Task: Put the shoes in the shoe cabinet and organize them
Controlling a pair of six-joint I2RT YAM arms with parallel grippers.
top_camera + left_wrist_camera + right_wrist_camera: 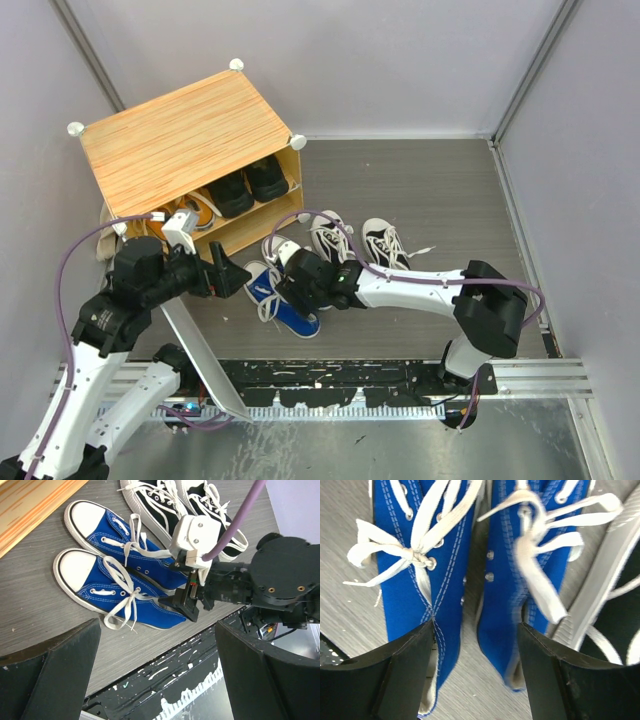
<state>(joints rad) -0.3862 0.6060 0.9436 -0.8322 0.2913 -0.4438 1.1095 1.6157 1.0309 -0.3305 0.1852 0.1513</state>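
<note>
Currently my right gripper [475,626] hangs over the heel ends of the blue shoes [100,587]. They lie side by side on the floor just in front of the shoe cabinet [190,140]. Its jaws are spread and hold nothing: one finger sits over the heel of one shoe, the other at the outer side of its partner. My left gripper [228,276] hovers nearby between the cabinet and the blue pair, also spread and empty. On the cabinet shelf, black shoes [248,185] stand beside orange shoes [195,212]. Black-and-white shoes [385,243] wait on the floor, touching the blue pair. I judge that the loose white laces could snag a finger. A squeeze on soft canvas could catch only one shoe, or let the pair twist and drop. My two arms are close together, so a careless swing toward the shelf could knock them together or bump the neighbouring lace-ups. I cannot tell whether the right fingers touch the shoes. My left arm partly covers the orange pair. The cabinet's lower space is out of sight. A white panel [200,360] slants across the floor by my left arm, and what it belongs to is unclear.
</note>
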